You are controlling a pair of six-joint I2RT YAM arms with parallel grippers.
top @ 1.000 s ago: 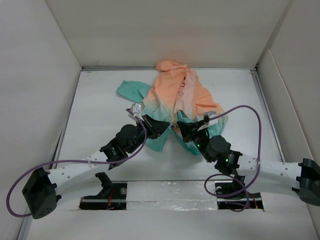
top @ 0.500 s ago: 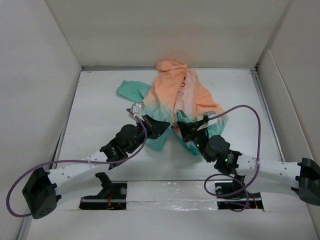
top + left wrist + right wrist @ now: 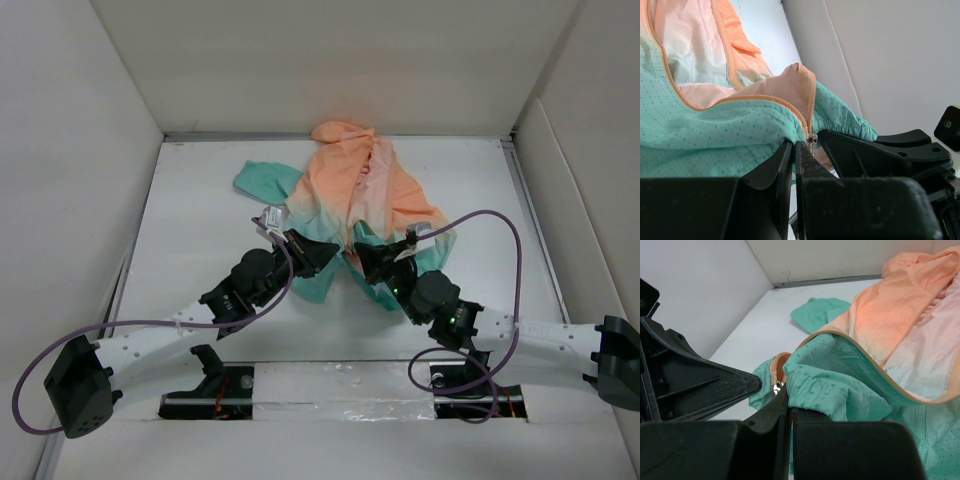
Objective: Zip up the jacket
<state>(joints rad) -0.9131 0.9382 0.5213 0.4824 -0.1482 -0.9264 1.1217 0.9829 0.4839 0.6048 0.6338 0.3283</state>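
Note:
The jacket [image 3: 350,190] lies crumpled mid-table, its peach hood toward the back wall and its teal hem toward me, front open and pale lining showing. My left gripper [image 3: 333,252] and right gripper [image 3: 359,256] meet tip to tip at the hem's centre. In the left wrist view the left gripper [image 3: 794,144] is shut on teal hem fabric [image 3: 715,145] beside the orange zipper trim, with the small metal zipper slider [image 3: 812,138] just right of its tips. In the right wrist view the right gripper [image 3: 788,390] is shut on the other hem edge [image 3: 830,390], the slider [image 3: 777,387] close on its left.
White walls enclose the table [image 3: 200,250] on the left, back and right. One teal sleeve [image 3: 262,180] spreads toward the back left. Purple cables [image 3: 500,225] loop over both arms. The arm bases sit at the near edge.

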